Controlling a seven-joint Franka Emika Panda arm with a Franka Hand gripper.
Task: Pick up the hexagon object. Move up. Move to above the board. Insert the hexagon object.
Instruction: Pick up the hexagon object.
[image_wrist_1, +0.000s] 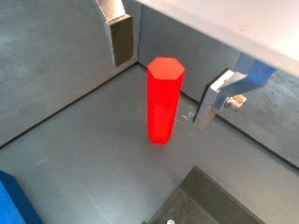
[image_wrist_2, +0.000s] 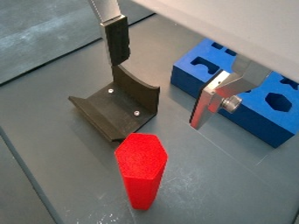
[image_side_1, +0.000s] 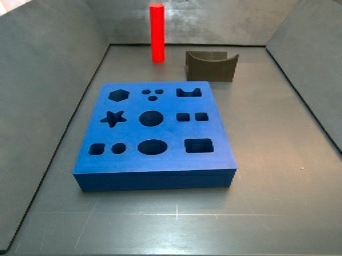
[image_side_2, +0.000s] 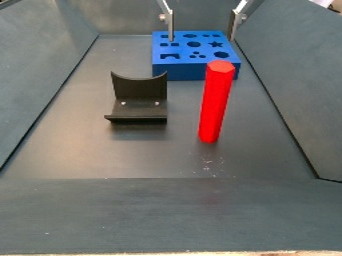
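Note:
The hexagon object, a tall bright red peg (image_side_1: 156, 32), stands upright on the grey floor at the far end from the board; it also shows in the near side view (image_side_2: 215, 100). The board is a thick blue block (image_side_1: 134, 133) with many shaped holes, lying flat (image_side_2: 181, 62). My gripper (image_wrist_1: 167, 68) is open and empty, raised above the floor. In a wrist view the peg top (image_wrist_1: 165, 70) lies between the two fingers (image_wrist_1: 121, 39). In a wrist view (image_wrist_2: 142, 166) the peg stands nearer the camera than the fingers (image_wrist_2: 208, 101). Only the fingertips (image_side_2: 166, 17) show in a side view.
The fixture (image_wrist_2: 117, 109), a dark curved bracket on a base plate, stands on the floor beside the peg, also seen in both side views (image_side_1: 211, 65) (image_side_2: 136, 100). Grey sloping walls (image_side_1: 54, 120) enclose the floor.

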